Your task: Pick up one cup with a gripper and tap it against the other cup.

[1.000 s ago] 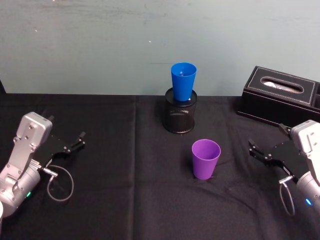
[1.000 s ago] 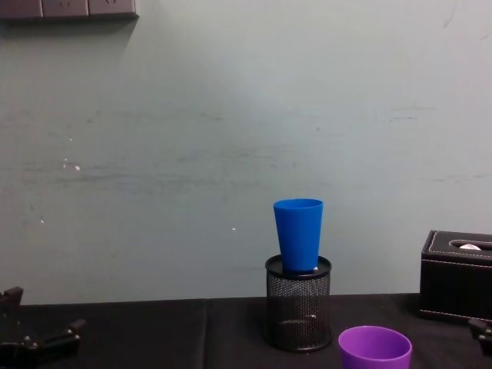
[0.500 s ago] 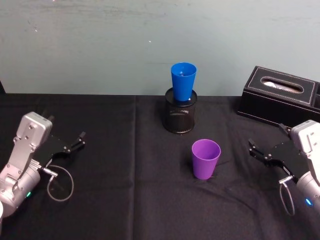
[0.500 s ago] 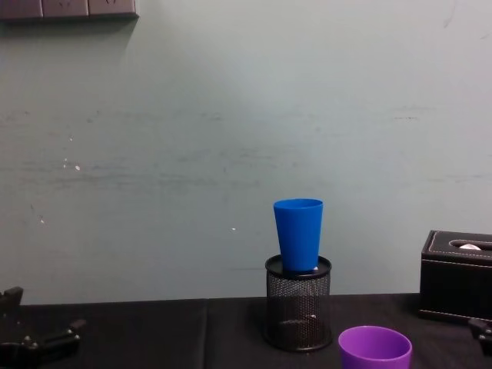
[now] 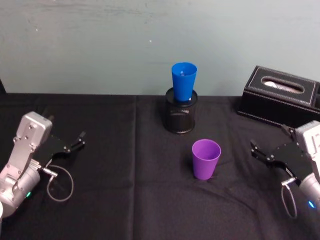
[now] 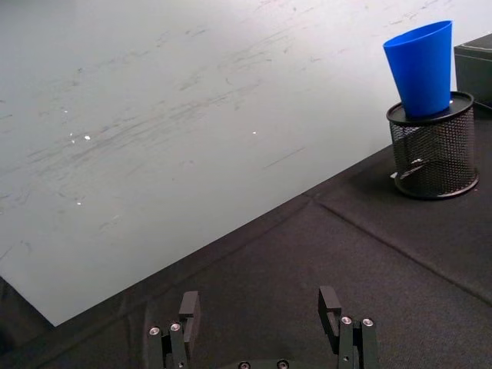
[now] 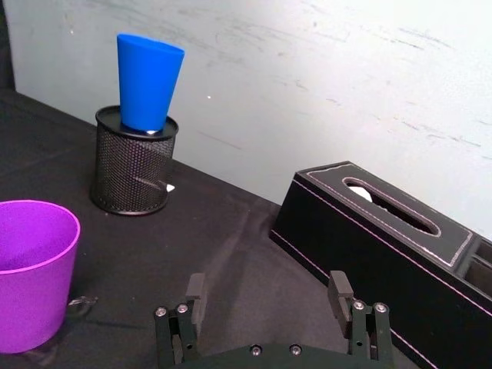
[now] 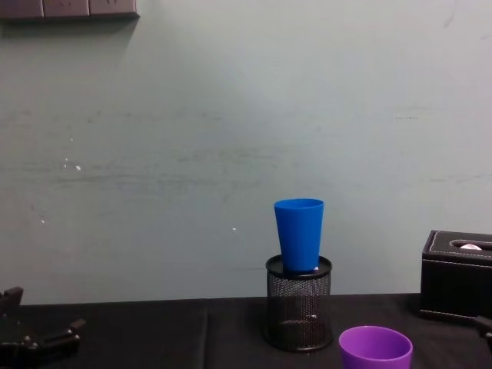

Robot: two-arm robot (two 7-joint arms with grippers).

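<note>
Purple cup [image 5: 206, 159]: upright near the middle of the table [image 5: 125, 200], untouched. Blue cup [image 5: 183, 82]: seated on a mesh holder [image 5: 179, 120] toward the back edge. Right pincer [image 7: 267, 284]: open, empty, near the right edge. Left pincer [image 6: 259, 298]: open, parked by the left edge. Left to do: grasp, lift, tap.

— Where is the purple tapered plastic tumbler [image 5: 206, 158]?
— Upright on the black-clothed bench [image 5: 125, 170], right of centre. Just beyond it, the bright blue plastic tumbler [image 5: 183, 81] stands on the black wire-mesh pen holder [image 5: 180, 117].
— And the grippers?
— Left gripper [image 5: 70, 132] at the left edge, right gripper [image 5: 264, 140] at the right, jaws apart, both well apart from the cups.
</note>
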